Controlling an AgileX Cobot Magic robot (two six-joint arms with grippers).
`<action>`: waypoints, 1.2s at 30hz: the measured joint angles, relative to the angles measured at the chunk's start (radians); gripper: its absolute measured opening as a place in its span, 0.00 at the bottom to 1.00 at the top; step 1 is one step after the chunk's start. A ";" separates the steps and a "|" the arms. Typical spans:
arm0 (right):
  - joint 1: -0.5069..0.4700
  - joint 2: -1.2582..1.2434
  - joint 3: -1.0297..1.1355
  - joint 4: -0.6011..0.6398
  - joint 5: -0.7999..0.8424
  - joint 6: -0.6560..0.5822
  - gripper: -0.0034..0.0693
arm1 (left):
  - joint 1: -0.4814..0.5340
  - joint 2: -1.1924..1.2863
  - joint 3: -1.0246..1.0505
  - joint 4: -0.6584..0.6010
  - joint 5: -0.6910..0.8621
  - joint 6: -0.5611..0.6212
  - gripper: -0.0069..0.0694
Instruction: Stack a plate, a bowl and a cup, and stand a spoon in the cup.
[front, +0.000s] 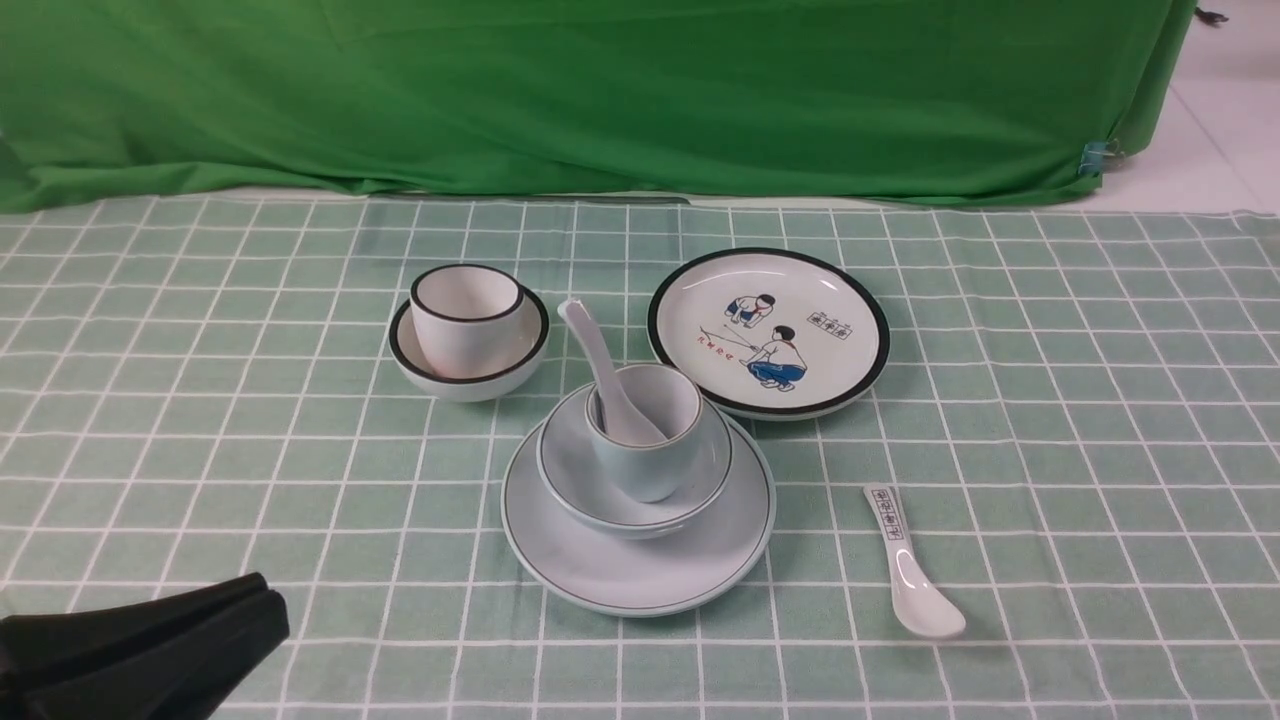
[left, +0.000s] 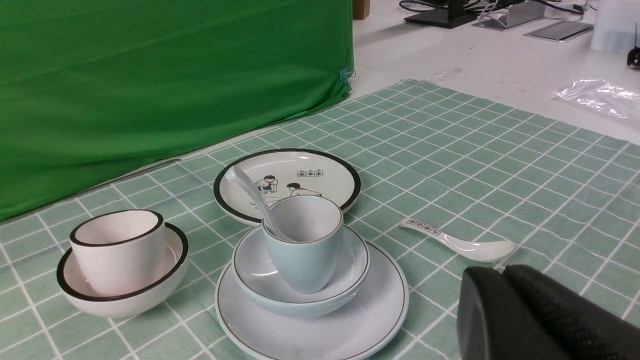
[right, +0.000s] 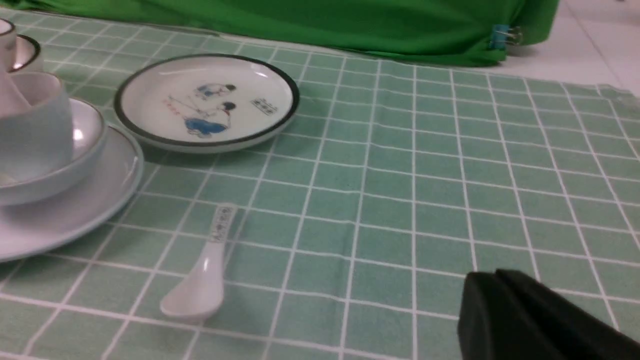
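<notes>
The pale blue-green plate (front: 600, 570) lies on the checked cloth with the matching bowl (front: 575, 480) on it and the cup (front: 650, 445) standing in the bowl. The plain white spoon (front: 598, 360) stands in the cup, its handle leaning up toward the back left. The same stack shows in the left wrist view: plate (left: 350, 320), bowl (left: 260, 272), cup (left: 305, 250), spoon (left: 250, 195). My left gripper (front: 265, 605) is held up at the front left, shut and empty, apart from the stack. My right gripper (right: 492, 280) is shut and empty, out of the front view.
A black-rimmed white bowl (front: 470, 375) holding a black-rimmed white cup (front: 465, 320) stands behind left of the stack. A black-rimmed plate with cartoon figures (front: 768, 330) lies behind right. A white spoon with printed handle marks (front: 905, 560) lies right of the stack. A green drape (front: 600, 90) hangs at the back.
</notes>
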 joint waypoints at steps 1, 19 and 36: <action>-0.013 -0.038 0.031 0.000 0.000 0.000 0.07 | 0.000 0.000 0.000 0.000 0.000 0.000 0.11; -0.030 -0.178 0.155 0.037 0.089 0.049 0.07 | -0.001 -0.002 0.001 0.002 0.004 0.000 0.11; -0.030 -0.178 0.155 0.037 0.090 0.049 0.11 | -0.001 -0.002 0.002 0.008 0.004 0.000 0.11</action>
